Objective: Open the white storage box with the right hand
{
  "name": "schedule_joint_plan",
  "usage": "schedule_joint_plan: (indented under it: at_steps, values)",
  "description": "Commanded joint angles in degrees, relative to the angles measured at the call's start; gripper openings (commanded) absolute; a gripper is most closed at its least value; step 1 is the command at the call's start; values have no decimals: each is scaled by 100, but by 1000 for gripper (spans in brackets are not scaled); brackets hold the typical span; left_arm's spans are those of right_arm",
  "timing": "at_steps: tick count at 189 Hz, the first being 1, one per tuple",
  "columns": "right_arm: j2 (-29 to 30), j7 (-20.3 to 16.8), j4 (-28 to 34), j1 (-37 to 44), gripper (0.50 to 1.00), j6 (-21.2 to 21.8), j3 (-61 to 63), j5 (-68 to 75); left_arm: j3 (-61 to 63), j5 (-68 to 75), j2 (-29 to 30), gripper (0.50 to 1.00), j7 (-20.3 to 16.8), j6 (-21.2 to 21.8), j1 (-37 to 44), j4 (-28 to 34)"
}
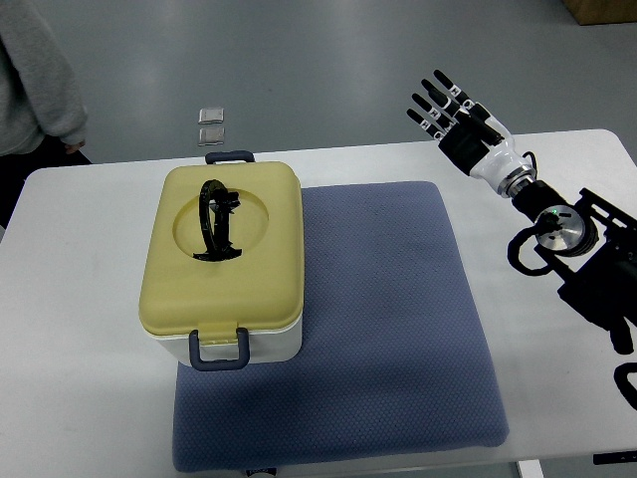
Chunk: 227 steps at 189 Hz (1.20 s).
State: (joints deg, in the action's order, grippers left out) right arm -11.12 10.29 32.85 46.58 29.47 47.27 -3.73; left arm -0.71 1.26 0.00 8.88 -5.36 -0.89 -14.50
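The box (224, 264) sits on the left part of a blue-grey mat (388, 329), its left side overhanging the mat onto the white table (80, 329). Its body is white and its lid (221, 249) pale yellow, closed, with a round recess in the top where a black carry handle (217, 221) stands upright. A dark blue latch (220, 350) hangs at the box's near end and a second latch (230, 156) shows at its far end. The right hand (460, 118) is well to the right of the box and beyond the mat's far right corner, raised above the table's far edge; its black fingers (430, 100) are stretched out straight and slightly spread, holding nothing, pointing up and to the left. Its arm (572, 239) runs back to the right edge. Beyond the box, on the floor past the table, lie two small grey squares (210, 123). A person's grey sleeve (40, 75) shows at the upper left corner, well away from the box.
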Motion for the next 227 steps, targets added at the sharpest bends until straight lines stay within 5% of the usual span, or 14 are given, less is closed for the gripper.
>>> schedule_joint_plan:
  at_steps: [1,48,91,137,227]
  values:
    - [-259,-1,64,465,958,314,-157,-1287,1,5,0,1000,0,0,1,0]
    - [-1006,-159,1346,1766,960,553,-869,-4803,-8,-3,0,1000,0,0,1,0]
    - [-980,-291,2560,2592,960,553,-1106,-6412,-26,-3,0,1000,0,0,1,-9]
    - [-567,-396,2630,2997,960,553,-1669,-7168,-52,-3,0,1000,0,0,1,0]
    - [180,-388,2586,2487,960,553,-1660,-7590,-35,5,0,1000,0,0,1,-9]
